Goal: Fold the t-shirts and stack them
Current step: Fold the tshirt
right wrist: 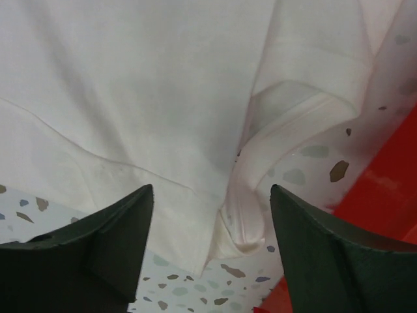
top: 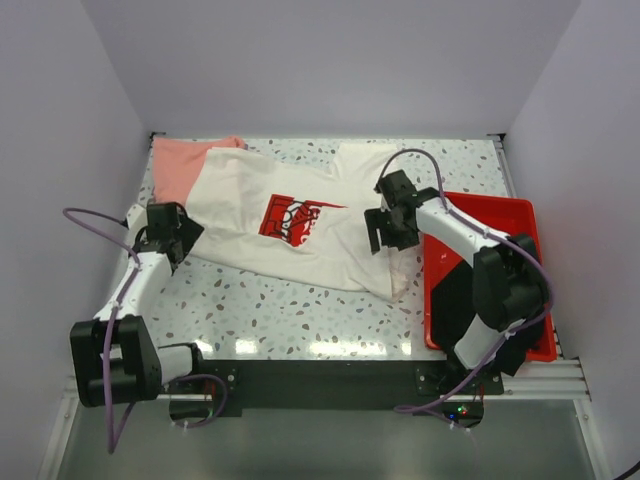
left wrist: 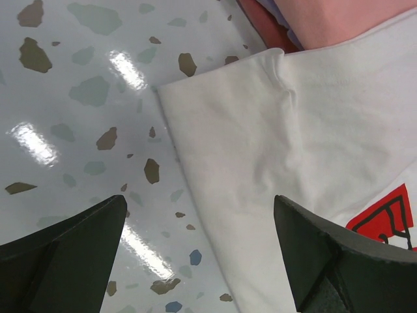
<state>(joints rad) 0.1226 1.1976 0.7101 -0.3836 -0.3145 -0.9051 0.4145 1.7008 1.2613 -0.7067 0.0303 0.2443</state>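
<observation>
Near edge: both arm bases, the left arm reaching up the left side of the table (top: 270, 300) and the right arm bent over the right side.

Left gripper (top: 178, 232): jaws wide, nothing between them. It sits at the white tee's (top: 235, 205) left end. The top view can't show whether it touches the cloth. The left wrist view shows the tee's corner lying flat on the table, partly under the gap. One finger is over bare table, the other over cloth. A bit of the red print (left wrist: 391, 215) shows by the right finger.

Right gripper (top: 385, 225): jaws spread wide, gripping nothing. It hangs over the tee's right end, just beside the tray's (top: 500, 215) left rim. Only the right wrist view shows the detail: a thick rolled band of cloth, collar or hem, can't tell which, runs up between the fingers. Speckled table and then red tray lie to its right. From the top that spot just looks bunched.

White tee: mid-table, spread out on a diagonal from the far left toward the tray, print facing up.

Pink tee (top: 180, 160): far left corner, its right part under the white tee. The left wrist view shows the white edge lying over it.

Tray: along the right edge, the right arm's elbow above it.
</observation>
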